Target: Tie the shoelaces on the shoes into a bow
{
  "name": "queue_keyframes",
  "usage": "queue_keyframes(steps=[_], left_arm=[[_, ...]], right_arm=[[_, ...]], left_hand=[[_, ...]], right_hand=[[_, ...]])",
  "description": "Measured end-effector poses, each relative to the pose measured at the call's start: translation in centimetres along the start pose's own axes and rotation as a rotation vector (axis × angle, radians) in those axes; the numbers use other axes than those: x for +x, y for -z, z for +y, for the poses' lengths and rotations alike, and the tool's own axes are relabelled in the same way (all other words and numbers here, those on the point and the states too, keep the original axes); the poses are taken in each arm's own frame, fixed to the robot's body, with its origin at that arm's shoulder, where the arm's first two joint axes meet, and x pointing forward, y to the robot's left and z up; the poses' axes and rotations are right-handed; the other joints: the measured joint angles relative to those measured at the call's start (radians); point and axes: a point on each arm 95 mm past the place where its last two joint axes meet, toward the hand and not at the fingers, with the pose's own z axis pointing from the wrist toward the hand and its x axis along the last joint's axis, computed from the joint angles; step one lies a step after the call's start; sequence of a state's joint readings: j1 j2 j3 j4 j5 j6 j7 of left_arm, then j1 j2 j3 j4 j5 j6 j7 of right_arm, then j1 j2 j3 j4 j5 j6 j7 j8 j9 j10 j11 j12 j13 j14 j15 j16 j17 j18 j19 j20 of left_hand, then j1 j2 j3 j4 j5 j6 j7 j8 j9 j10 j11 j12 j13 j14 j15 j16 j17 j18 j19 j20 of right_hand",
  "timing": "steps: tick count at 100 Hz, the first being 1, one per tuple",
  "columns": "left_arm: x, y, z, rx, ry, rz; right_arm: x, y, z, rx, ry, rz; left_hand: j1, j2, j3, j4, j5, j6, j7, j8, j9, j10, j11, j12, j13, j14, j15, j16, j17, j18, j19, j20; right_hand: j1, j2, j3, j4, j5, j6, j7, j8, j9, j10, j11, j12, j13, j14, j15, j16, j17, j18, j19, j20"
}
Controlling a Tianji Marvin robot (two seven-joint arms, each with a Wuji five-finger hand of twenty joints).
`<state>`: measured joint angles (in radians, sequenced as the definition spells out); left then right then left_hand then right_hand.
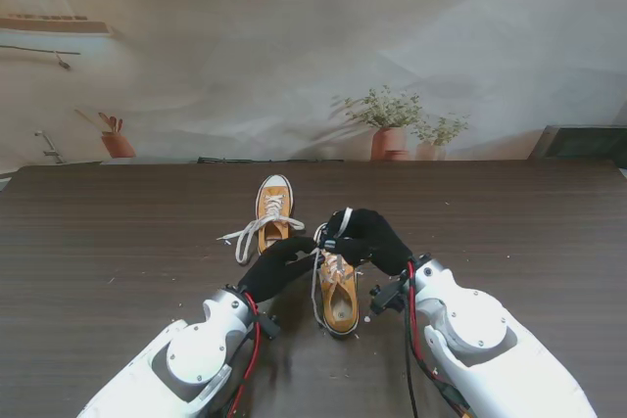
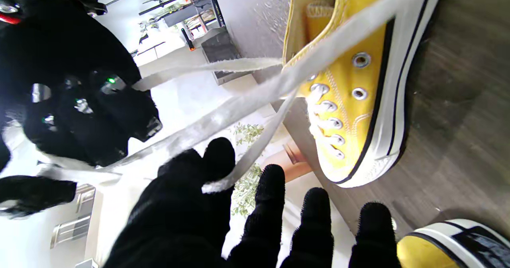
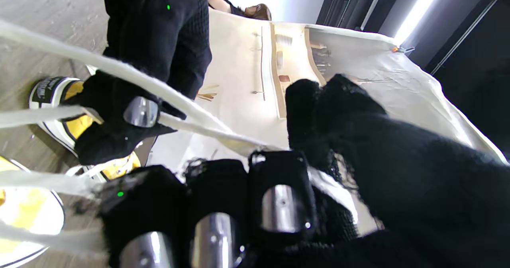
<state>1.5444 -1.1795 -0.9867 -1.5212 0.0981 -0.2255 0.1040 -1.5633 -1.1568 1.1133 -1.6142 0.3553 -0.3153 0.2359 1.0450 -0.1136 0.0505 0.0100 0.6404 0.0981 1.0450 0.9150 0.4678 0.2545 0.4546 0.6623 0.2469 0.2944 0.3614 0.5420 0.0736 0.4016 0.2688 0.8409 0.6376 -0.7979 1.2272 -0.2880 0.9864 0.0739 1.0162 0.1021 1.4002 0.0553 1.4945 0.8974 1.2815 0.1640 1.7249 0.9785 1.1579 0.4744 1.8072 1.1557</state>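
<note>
**Both hands work the laces above the nearer yellow shoe**

The fingers (image 3: pixel 279 196) of the right hand (image 1: pixel 370 238) are curled shut around a white lace (image 3: pixel 191 114), which runs taut from between them across the right wrist view. In the left wrist view, the frayed end of another white strand (image 2: pixel 255 148) lies across the forefinger of the left hand, while the other three fingers (image 2: pixel 316 216) stand straight and apart, touching nothing. That strand and a wider one rise from the eyelets of the nearer shoe (image 1: pixel 339 296) toward the two gloved hands.

From the stand's view, the hands meet just above the nearer shoe's tongue, the right one higher and farther from me, the left one lower and to the left. The nearer shoe is yellow canvas with a white sole and lies on the dark wooden counter (image 1: pixel 118 242), toe pointing away from me, between the two white forearms. The farther shoe (image 1: pixel 273 210), also yellow, sits just beyond it and slightly left, its loose laces (image 1: pixel 245 237) spilling over the counter on its left side. Small pale specks lie on the counter around the nearer shoe. Beyond the counter's far edge hangs a printed backdrop (image 1: pixel 392 46) showing potted plants and shelves.
</note>
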Motion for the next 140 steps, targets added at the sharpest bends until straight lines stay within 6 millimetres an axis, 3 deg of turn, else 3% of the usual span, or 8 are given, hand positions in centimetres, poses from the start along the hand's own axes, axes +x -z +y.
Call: queue_keyframes(steps=[25,38,52,83,93,117,130,140], left_arm=[[0.7,-1.0,0.0,-0.011,-0.018,-0.020],[1.0,-1.0,0.0,0.020,-0.250,0.005],[1.1,-0.6,-0.2,0.048,-0.262,0.009],[0.9,0.6,-0.5,0.087,-0.346,-0.007],[1.0,0.7,-0.5,0.089,-0.437,0.000],[0.8,0.6,-0.4,0.058,-0.332,-0.030],[1.0,0.5,0.0,0.017,-0.028,-0.066],[1.1,0.6,0.1,0.020,0.022,-0.070]], right_arm=[[-0.5,-0.2,2.1,-0.017,-0.076,-0.068],[-0.9,-0.3,2.7,-0.062,-0.134,-0.110],[-1.5,-0.4,3.2,-0.177,0.080,-0.160],[-1.7,0.1,2.5,-0.297,0.237,-0.146],[-1.5,0.1,2.2,-0.309,0.375,-0.088],[-1.4,0.0,1.8,-0.292,0.367,-0.045],[-1.5,-0.1,1.5,-0.274,0.377,-0.044],[-1.7,-0.2,1.4,-0.268,0.384,-0.047]], left_hand=[[0.034,0.037,-0.036,-0.011,-0.032,0.019,0.002,0.000,-0.011,0.000,-0.023,-0.011,0.000,0.000,-0.010,0.000,-0.001,0.000,0.000,0.000],[0.034,0.037,-0.036,-0.019,-0.022,0.018,-0.012,-0.024,-0.009,0.000,-0.023,-0.038,0.003,0.006,-0.013,0.000,0.006,0.000,0.000,0.001],[0.049,0.037,-0.036,-0.019,-0.039,0.018,-0.026,-0.060,-0.009,0.000,-0.023,-0.051,0.003,0.007,-0.013,0.000,0.019,0.000,0.000,0.001],[0.084,0.037,-0.041,-0.021,-0.072,0.014,-0.028,-0.084,-0.009,0.000,-0.036,-0.075,0.003,0.015,-0.013,-0.002,0.033,0.000,0.000,0.001],[0.084,0.037,-0.041,-0.021,-0.071,0.014,-0.026,-0.084,-0.009,0.000,-0.036,-0.075,0.003,0.015,-0.013,-0.002,0.036,0.000,0.000,0.001],[0.084,0.037,-0.041,-0.021,-0.069,0.021,-0.011,-0.084,-0.001,0.000,-0.026,-0.076,0.004,0.016,-0.013,-0.002,0.044,0.000,0.000,0.001],[0.083,0.037,-0.037,-0.021,-0.022,0.073,-0.001,-0.034,0.012,0.002,0.004,-0.075,0.014,0.022,0.013,-0.002,0.052,0.003,-0.001,-0.001],[0.083,0.037,-0.037,-0.021,-0.005,0.075,-0.001,-0.034,0.012,0.026,0.002,-0.067,0.014,0.024,0.013,-0.002,0.050,0.003,-0.001,-0.002]], right_hand=[[0.000,0.022,0.000,0.000,-0.016,0.000,0.000,0.000,0.000,0.000,0.000,0.000,0.000,0.004,0.000,0.000,0.000,0.001,0.000,0.000],[0.000,0.027,0.000,0.000,-0.016,0.000,0.000,0.000,0.000,0.009,0.000,0.000,0.000,0.015,0.000,0.000,0.000,0.013,0.000,-0.002],[0.000,0.028,-0.001,0.000,-0.017,0.000,0.000,0.000,0.000,0.011,0.000,0.000,0.000,0.020,0.000,0.000,-0.001,0.020,0.000,-0.002],[0.000,0.028,-0.001,0.000,-0.017,0.000,-0.001,0.000,0.000,0.011,0.000,0.000,0.000,0.020,0.000,0.000,-0.001,0.020,0.000,-0.003],[0.000,0.028,-0.001,0.000,-0.016,0.000,-0.001,0.000,0.000,0.011,0.000,0.000,0.000,0.020,0.000,-0.009,-0.001,0.020,0.000,-0.011],[0.000,0.029,-0.001,0.000,-0.012,0.000,-0.001,0.000,0.000,0.011,0.000,0.000,0.000,0.020,0.000,-0.010,-0.001,0.020,0.000,-0.022],[0.000,0.029,-0.001,0.000,-0.012,-0.001,-0.001,0.000,0.000,0.011,0.000,0.000,0.000,0.020,0.000,-0.012,-0.001,0.020,0.000,-0.025],[0.000,0.029,-0.001,0.000,-0.012,-0.001,-0.001,0.000,0.000,0.011,0.000,0.000,0.000,0.020,0.000,-0.013,-0.001,0.020,0.001,-0.026]])
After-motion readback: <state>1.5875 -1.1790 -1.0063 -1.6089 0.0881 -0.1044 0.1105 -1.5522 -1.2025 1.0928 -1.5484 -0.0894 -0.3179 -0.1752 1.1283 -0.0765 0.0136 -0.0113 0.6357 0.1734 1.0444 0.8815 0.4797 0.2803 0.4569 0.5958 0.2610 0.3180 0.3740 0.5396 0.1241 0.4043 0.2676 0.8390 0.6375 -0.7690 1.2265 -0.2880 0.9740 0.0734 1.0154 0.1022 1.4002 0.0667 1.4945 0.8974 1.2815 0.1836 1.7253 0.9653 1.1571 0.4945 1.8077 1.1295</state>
